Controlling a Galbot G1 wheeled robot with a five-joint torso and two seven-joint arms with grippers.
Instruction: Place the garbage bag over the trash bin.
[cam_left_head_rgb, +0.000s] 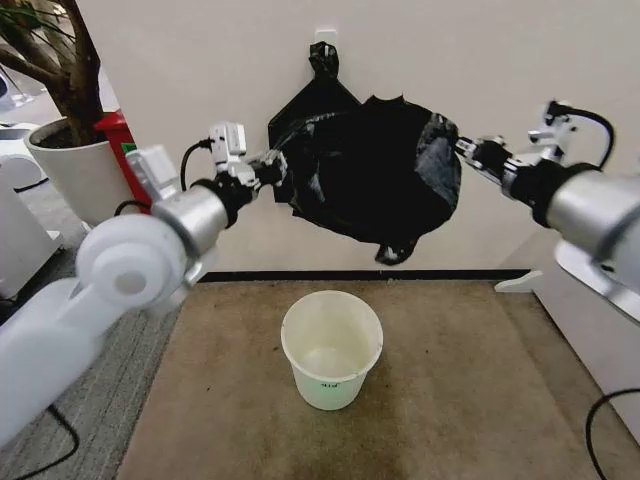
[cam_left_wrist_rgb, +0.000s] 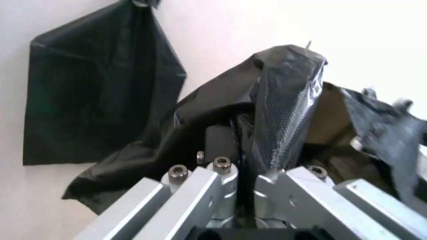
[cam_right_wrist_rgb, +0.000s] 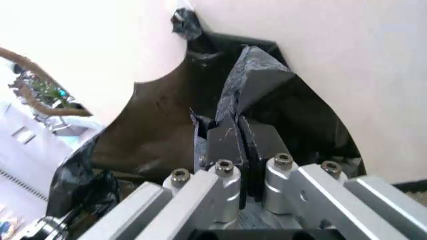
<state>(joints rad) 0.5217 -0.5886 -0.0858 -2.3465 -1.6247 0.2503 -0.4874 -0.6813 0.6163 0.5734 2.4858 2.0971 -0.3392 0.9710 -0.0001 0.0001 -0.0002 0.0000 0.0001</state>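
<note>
Head view gives you both arms raised in front of the wall, with the garbage bag (cam_left_head_rgb: 385, 170) stretched between them. Your left claw (cam_left_head_rgb: 272, 168) is clenched on the bag's edge on its own side, and your right claw (cam_left_head_rgb: 467, 150) is clenched on the opposite edge, so the crinkly black plastic hangs slack from one claw across to the other. In the left wrist view the left claw's fingers (cam_left_wrist_rgb: 223, 150) pinch a ridge of the film, which stands up just past the fingertips. In the right wrist view the right claw's fingers (cam_right_wrist_rgb: 227, 142) are pressed together on another fold. Below the bag, well under both claws and roughly midway between them, the trash bin (cam_left_head_rgb: 331, 349) stands upright on the brown carpet (cam_left_head_rgb: 470, 400), uncovered. Behind the bag, nearer your left claw, a flat black bundle (cam_left_head_rgb: 305, 105) hangs on the wall by its knotted top.
</note>
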